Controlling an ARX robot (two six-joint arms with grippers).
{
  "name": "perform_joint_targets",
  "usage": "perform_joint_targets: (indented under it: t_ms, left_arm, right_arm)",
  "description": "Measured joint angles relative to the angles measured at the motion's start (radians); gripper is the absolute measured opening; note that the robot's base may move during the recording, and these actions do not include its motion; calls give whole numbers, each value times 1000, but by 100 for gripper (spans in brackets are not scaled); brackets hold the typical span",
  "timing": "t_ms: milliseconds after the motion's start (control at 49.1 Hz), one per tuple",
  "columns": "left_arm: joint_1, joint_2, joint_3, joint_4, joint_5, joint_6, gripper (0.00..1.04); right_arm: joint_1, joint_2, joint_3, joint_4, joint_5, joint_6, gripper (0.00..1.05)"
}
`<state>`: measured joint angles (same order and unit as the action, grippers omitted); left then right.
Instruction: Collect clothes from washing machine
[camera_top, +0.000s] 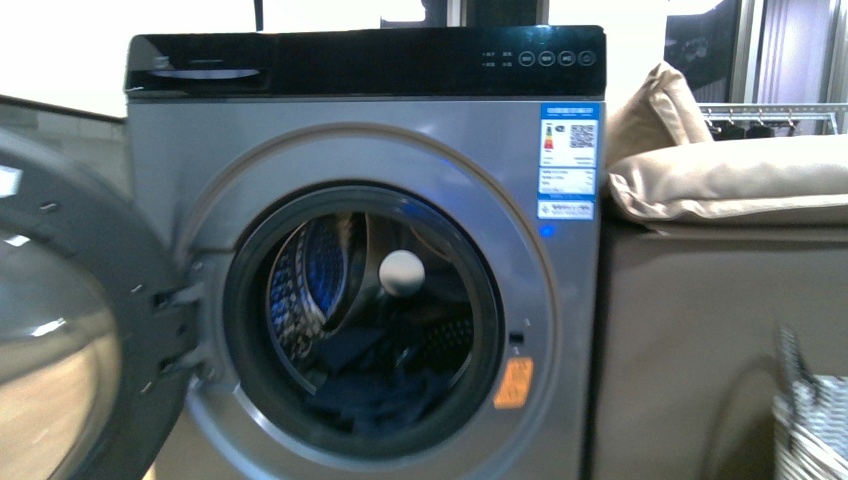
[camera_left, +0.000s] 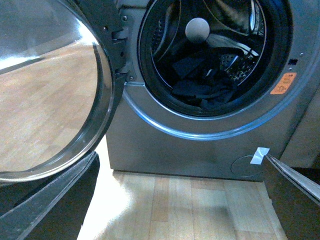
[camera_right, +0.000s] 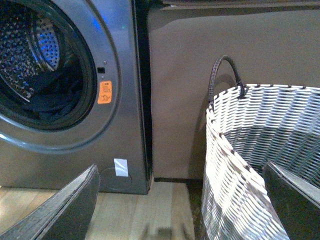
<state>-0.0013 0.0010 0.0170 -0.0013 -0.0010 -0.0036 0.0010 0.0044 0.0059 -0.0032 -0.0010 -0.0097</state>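
Your left tool (camera_left: 181, 156) and right tool (camera_right: 181, 166) both gape empty over the wooden floor (camera_left: 190, 205); clothes (camera_top: 380, 390) lie in the open washing machine (camera_top: 400, 150), basket (camera_right: 230, 190) near.

The grey-silver front-loading washing machine (camera_top: 380, 140) stands with its round glass door (camera_top: 60, 330) swung open to the left. Soft dark navy clothes (camera_top: 385, 395) lie in the bottom of its drum. A brown flat-fronted unit (camera_top: 690, 340) stands just to its right, with beige padded cushions (camera_top: 740, 180) on top and a white woven basket (camera_top: 815, 430) in front.
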Motion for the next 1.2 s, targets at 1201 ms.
perform_joint_targets:
  t_ms: [1201]
  left_arm:
    - [85, 94, 50, -126, 285, -13, 98]
  right_arm:
    - [0, 0, 0, 0, 0, 0, 97]
